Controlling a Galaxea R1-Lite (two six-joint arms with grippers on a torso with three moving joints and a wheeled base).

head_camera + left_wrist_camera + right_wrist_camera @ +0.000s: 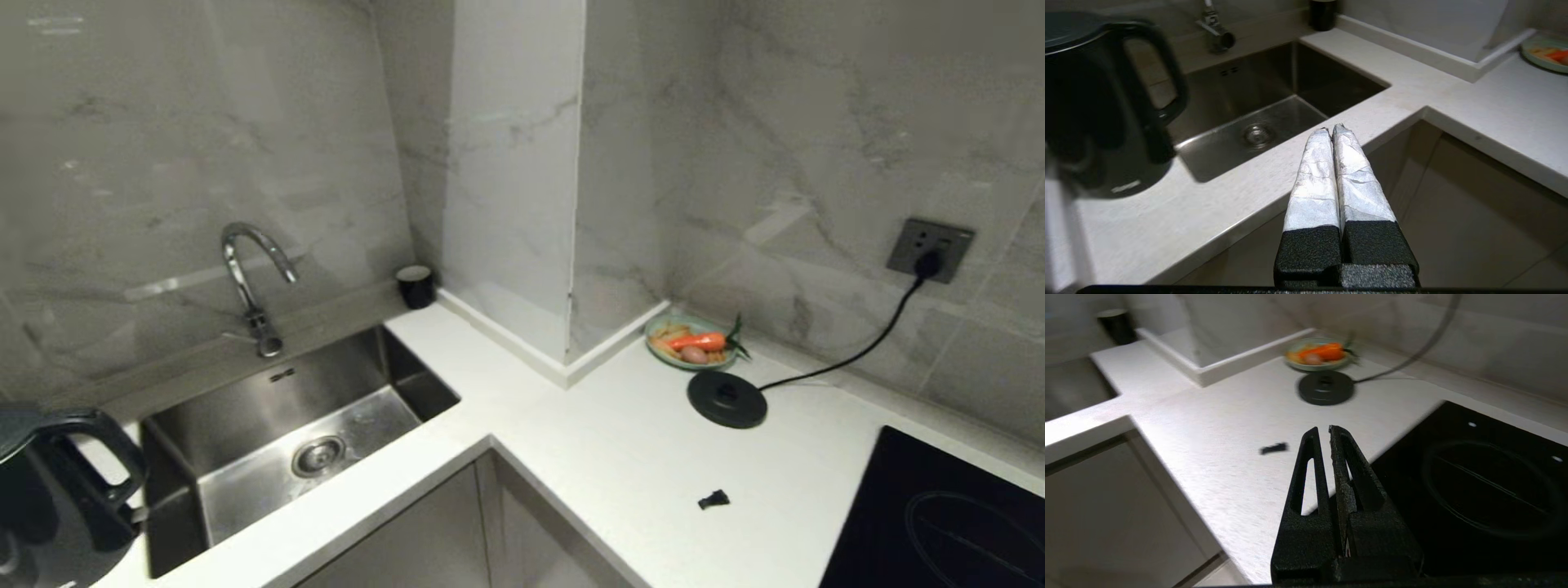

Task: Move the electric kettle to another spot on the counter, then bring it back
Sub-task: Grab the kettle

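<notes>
The glossy black electric kettle (57, 498) stands on the white counter (571, 441) at the far left, beside the sink, its loop handle turned toward the basin. In the left wrist view the kettle (1098, 110) sits well off to one side of my left gripper (1329, 129), whose taped fingers are pressed together and empty, held in front of the counter's edge. My right gripper (1323, 430) is shut too, with only a thin slit at the tips, hovering empty over the counter's front edge beside the hob. Neither gripper appears in the head view.
A steel sink (302, 433) with a tap (249, 282) lies next to the kettle. The corded black base disc (727, 398) sits near a plate of vegetables (692, 341). A small black cup (415, 286), a small black scrap (713, 499) and the black hob (939, 523) are also on the counter.
</notes>
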